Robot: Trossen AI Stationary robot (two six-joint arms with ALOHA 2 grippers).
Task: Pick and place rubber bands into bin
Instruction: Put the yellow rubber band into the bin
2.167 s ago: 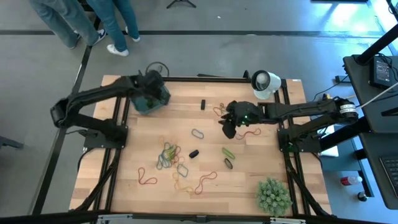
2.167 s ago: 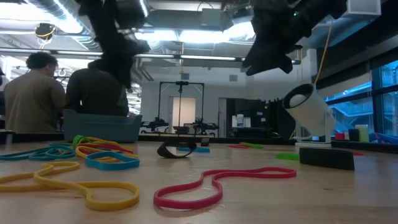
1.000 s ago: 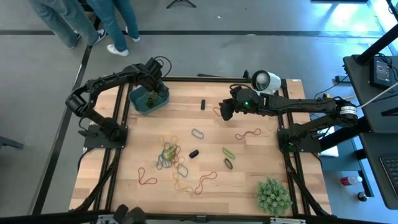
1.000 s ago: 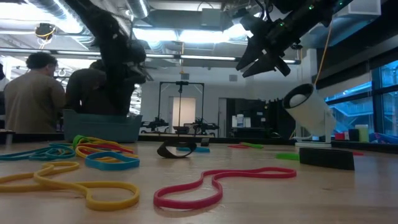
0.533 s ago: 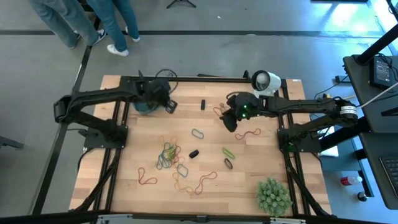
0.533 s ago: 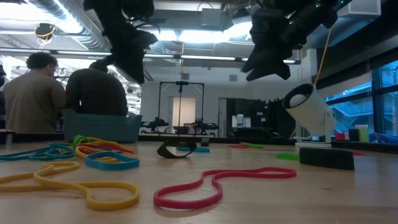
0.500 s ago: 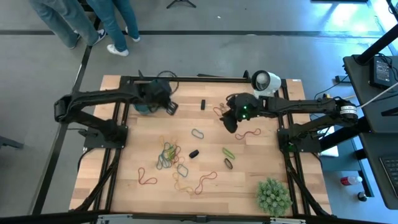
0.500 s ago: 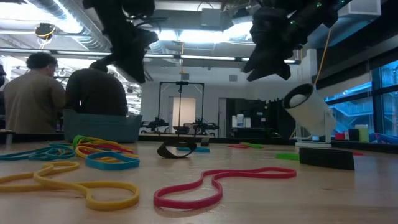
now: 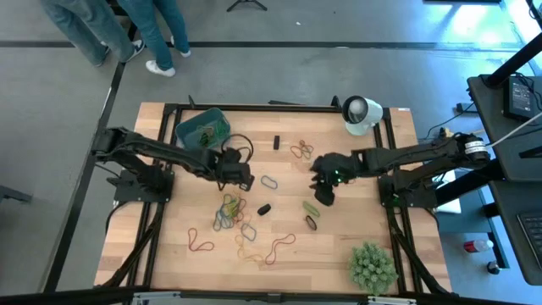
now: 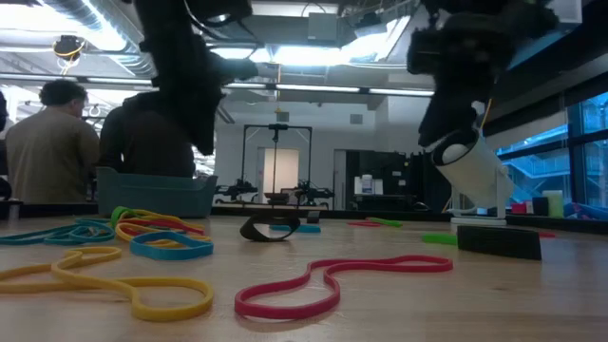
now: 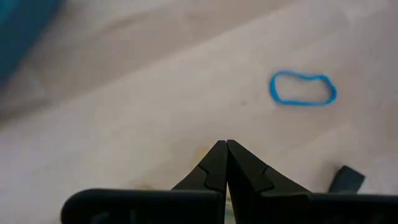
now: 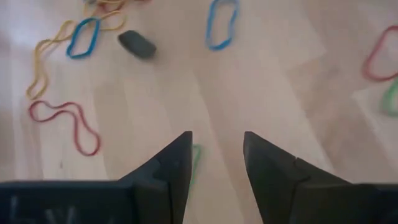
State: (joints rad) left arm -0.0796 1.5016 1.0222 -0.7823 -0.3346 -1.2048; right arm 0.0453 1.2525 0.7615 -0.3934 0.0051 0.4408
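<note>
Rubber bands lie loose on the wooden table, most in a tangle [image 9: 230, 212] near the middle; a blue one [image 9: 269, 181] and a green one [image 9: 311, 207] lie apart. The teal bin [image 9: 201, 129] stands at the far left with bands inside. My left gripper [image 9: 240, 178] is moving between the bin and the tangle, shut [image 11: 226, 144] and holding nothing, with the blue band [image 11: 303, 88] ahead of it. My right gripper [image 9: 322, 193] is open [image 12: 216, 140] above the green band [image 12: 196, 158], which shows between its fingers without being touched.
A white cup-like object [image 9: 360, 114] sits at the far right corner and a spiky green ball [image 9: 373, 267] at the near right. Small black pieces [image 9: 264, 208] [image 9: 275, 141] lie among the bands. People stand beyond the far edge [image 10: 57, 138]. Bare wood lies along the near left.
My left gripper has left the bin and moved toward the table's middle and near edge, and is still moving toward the tangle of bands. My right gripper has moved toward the near edge, from beside the far bands to above the green band. The bands on the table have stayed put.
</note>
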